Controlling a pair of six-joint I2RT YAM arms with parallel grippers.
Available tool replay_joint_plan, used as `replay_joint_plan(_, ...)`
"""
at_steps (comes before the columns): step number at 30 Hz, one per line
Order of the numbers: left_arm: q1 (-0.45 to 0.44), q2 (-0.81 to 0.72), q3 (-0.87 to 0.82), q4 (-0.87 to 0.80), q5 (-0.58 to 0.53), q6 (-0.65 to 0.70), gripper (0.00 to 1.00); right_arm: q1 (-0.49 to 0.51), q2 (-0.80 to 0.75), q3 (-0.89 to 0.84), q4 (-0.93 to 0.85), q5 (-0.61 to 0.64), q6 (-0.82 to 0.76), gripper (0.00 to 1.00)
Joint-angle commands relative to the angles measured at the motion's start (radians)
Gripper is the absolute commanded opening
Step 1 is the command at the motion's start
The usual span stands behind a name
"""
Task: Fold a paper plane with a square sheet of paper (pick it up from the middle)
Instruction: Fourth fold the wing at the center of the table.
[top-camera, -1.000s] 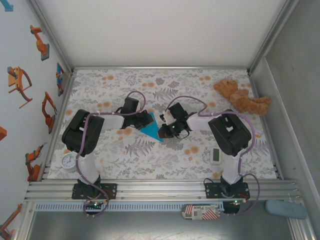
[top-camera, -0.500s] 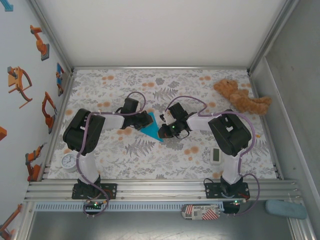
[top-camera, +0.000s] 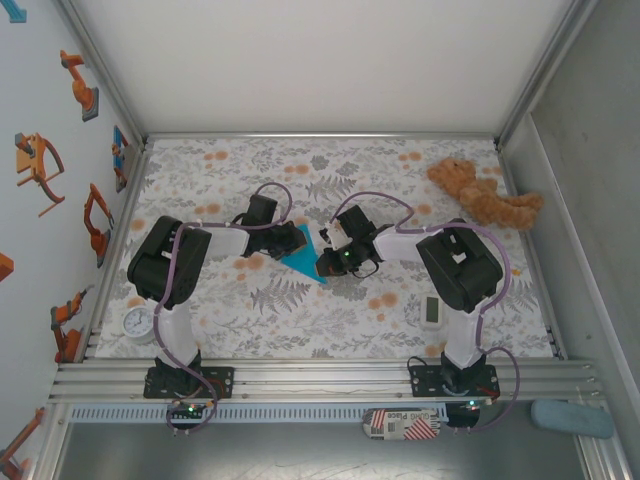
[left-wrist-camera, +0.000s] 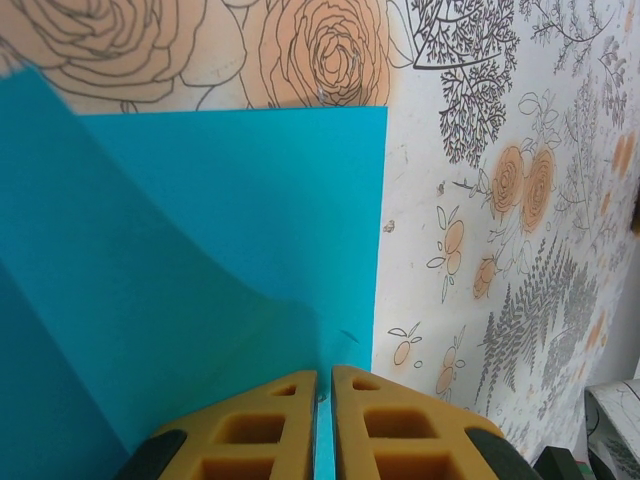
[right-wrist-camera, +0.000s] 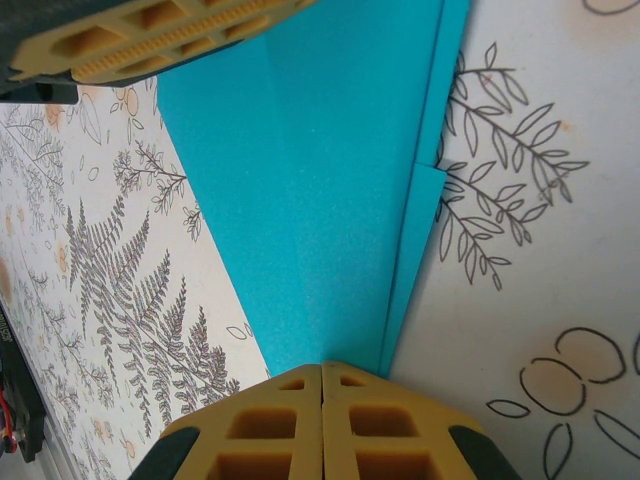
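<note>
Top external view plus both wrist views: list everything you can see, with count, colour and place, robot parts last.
folded paper: 1, cyan-blue, table centre, between the grippers
teddy bear: 1, brown, far right corner of the table
timer: 1, white, rectangular, near right, beside the right arm
round dial: 1, white, near left edge
table cover: 1, white with grey and orange floral print
wall stickers: several, orange, left wall
pad: 1, blue, off the table, near right
left gripper: 1, yellow fingers, part open, at the folded paper's edge
right gripper: 1, yellow fingers, shut, tips at the paper's pointed end
</note>
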Motion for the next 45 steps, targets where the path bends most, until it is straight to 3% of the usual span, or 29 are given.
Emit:
replay_joint_plan(1, 0.007, 0.040, -0.005, -0.089, -0.042, 0.031, 0.14, 0.005, -0.038, -0.008, -0.035, 0.047, 0.016, 0.07)
replay_joint_plan(7, 0.008, 0.043, -0.004, -0.092, -0.039, 0.033, 0.14, 0.007, -0.103, 0.012, 0.001, 0.023, 0.048, 0.11)
replay_joint_plan(19, 0.008, 0.058, 0.002, -0.094, -0.024, 0.022, 0.14, 0.036, 0.039, 0.157, -0.058, 0.014, 0.024, 0.06)
replay_joint_plan(32, 0.007, 0.057, 0.017, -0.102, -0.014, 0.028, 0.14, 0.036, 0.090, 0.127, -0.082, 0.036, 0.004, 0.05)
replay_joint_plan(45, 0.007, -0.095, 0.003, -0.043, 0.033, 0.048, 0.20, 0.035, 0.103, 0.102, -0.084, 0.064, 0.002, 0.04)
